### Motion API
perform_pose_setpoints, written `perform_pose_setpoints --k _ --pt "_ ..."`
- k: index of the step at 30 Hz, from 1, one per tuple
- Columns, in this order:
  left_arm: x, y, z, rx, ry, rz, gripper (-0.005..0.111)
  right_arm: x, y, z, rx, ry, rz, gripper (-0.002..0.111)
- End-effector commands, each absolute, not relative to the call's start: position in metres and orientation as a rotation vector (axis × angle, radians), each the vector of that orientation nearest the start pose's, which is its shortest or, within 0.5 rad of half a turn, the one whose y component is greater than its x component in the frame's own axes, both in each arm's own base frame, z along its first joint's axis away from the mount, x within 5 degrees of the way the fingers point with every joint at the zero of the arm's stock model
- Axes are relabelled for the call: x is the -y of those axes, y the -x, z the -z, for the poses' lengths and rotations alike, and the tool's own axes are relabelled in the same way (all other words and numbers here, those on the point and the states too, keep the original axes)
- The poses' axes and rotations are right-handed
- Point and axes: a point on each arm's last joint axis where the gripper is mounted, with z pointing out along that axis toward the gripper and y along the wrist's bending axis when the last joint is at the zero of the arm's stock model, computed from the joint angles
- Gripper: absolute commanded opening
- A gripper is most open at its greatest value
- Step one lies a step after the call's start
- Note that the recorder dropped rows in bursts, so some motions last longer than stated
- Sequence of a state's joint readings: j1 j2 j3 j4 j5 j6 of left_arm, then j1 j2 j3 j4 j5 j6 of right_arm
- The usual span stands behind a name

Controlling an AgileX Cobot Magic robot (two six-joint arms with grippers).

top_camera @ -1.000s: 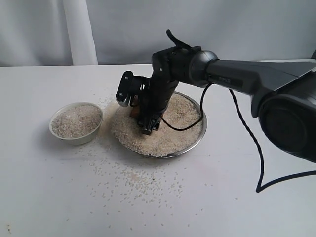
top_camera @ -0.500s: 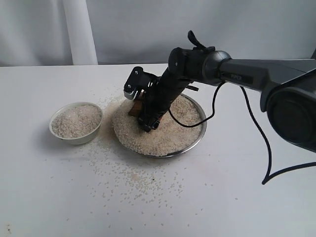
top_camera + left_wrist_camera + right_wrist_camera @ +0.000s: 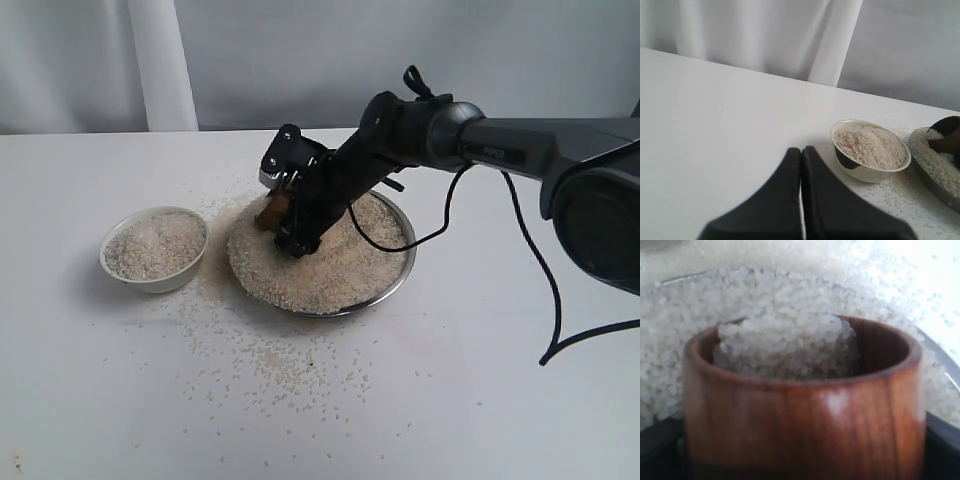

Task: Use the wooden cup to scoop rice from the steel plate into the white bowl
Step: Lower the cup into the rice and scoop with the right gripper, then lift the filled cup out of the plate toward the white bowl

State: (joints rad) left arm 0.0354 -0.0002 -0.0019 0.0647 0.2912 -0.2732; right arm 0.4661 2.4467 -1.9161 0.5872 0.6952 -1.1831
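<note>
Holding the wooden cup [image 3: 800,410] tilted, the right hand [image 3: 284,222] dips it into the rice [image 3: 335,265] on the steel plate [image 3: 401,274], toward the worktop's far edge, so grains enter. The white bowl [image 3: 152,281] sits nearer the left edge. The left hand [image 3: 801,167] is pinched together, empty.

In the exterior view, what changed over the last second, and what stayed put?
The right tool, gripping the wooden cup throughout, tipped from nearly upright to a low slant as its wrist swung rightward in the view. The cup slid slightly toward the steel plate's far-left rim, still in the rice. The white bowl, plate and spilled grains stayed put.
</note>
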Motion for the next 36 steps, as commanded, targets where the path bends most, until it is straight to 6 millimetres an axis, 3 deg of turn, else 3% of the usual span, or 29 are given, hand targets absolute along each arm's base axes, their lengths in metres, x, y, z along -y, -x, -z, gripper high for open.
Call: perform_pose_setpoints --k 1,9,19,23,32,36 --pt "-0.003 -0.055 -0.187 -1.755 0.231 0.12 0.0 -0.261 -0.454 -0.134 -2.004 1.441 -0.448 0.0" --pt "-0.003 -0.055 -0.187 -1.755 0.231 0.12 0.0 -0.265 -0.451 -0.15 -1.933 1.447 -0.496 0.0" --pt "-0.003 -0.055 -0.187 -1.755 0.231 0.12 0.0 -0.278 -0.438 -0.21 -1.745 1.427 -0.539 0.0" --pt "-0.003 -0.055 -0.187 -1.755 0.231 0.12 0.0 -0.299 -0.429 -0.218 -1.684 1.44 -0.46 0.0" --pt "-0.003 -0.055 -0.187 -1.755 0.231 0.12 0.0 -0.363 -0.401 -0.213 -1.472 1.478 -0.117 0.0" --pt "-0.003 -0.055 -0.187 -1.755 0.231 0.12 0.0 -0.377 -0.395 -0.211 -1.38 1.489 -0.027 0.0"
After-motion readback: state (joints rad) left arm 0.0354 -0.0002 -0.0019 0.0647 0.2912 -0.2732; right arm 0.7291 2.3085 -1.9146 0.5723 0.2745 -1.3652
